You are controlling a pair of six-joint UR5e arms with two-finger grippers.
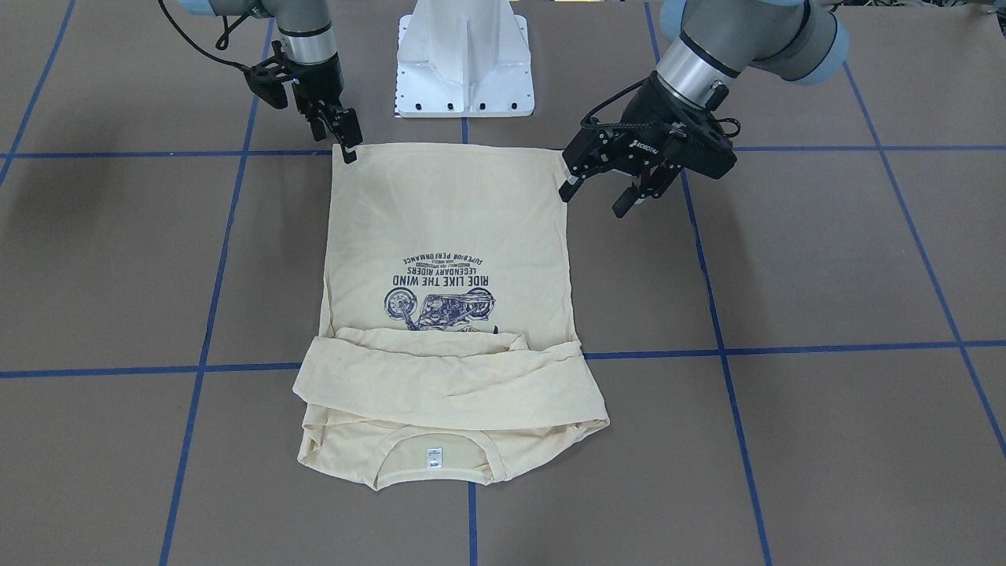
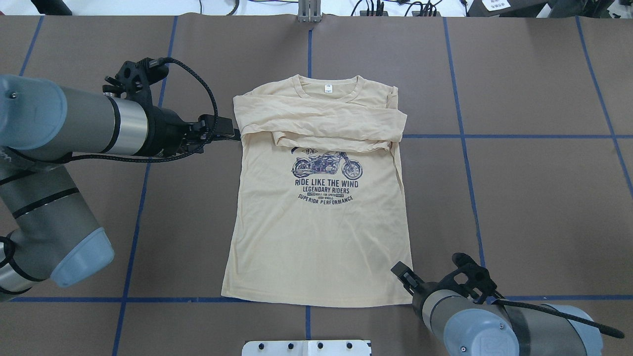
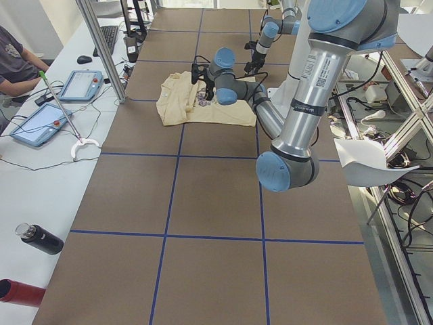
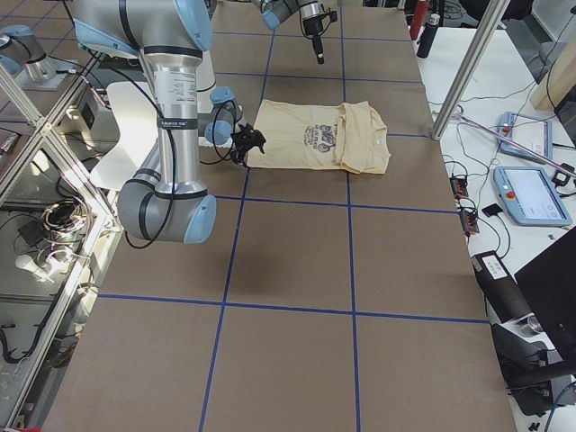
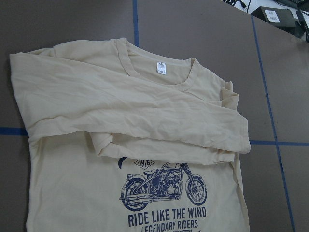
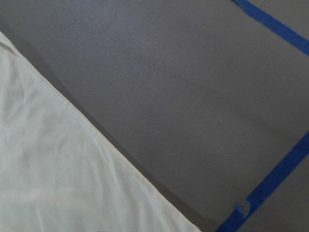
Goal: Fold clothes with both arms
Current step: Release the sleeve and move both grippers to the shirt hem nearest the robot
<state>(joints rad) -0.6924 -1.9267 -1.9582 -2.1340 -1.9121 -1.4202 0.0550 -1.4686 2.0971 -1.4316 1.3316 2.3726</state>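
T-shirt (image 2: 316,237) flat on table (image 2: 519,198), sleeves (image 2: 321,121) across chest

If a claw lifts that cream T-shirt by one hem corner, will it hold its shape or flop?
Likely floppy: the pale cream-yellow long-sleeved T-shirt lies wrinkled, sleeves draped across its chest. Probably light: the hem edge looks thin. Pushed, it would probably bunch.

Is a brown table (image 1: 825,259), crossed by blue tape lines (image 1: 786,349) in a grid. Carries a cream T-shirt (image 1: 448,220) lying flat, print up, sleeves folded across its chest. Bears a white pedestal (image 1: 464,71) beyond the hem.
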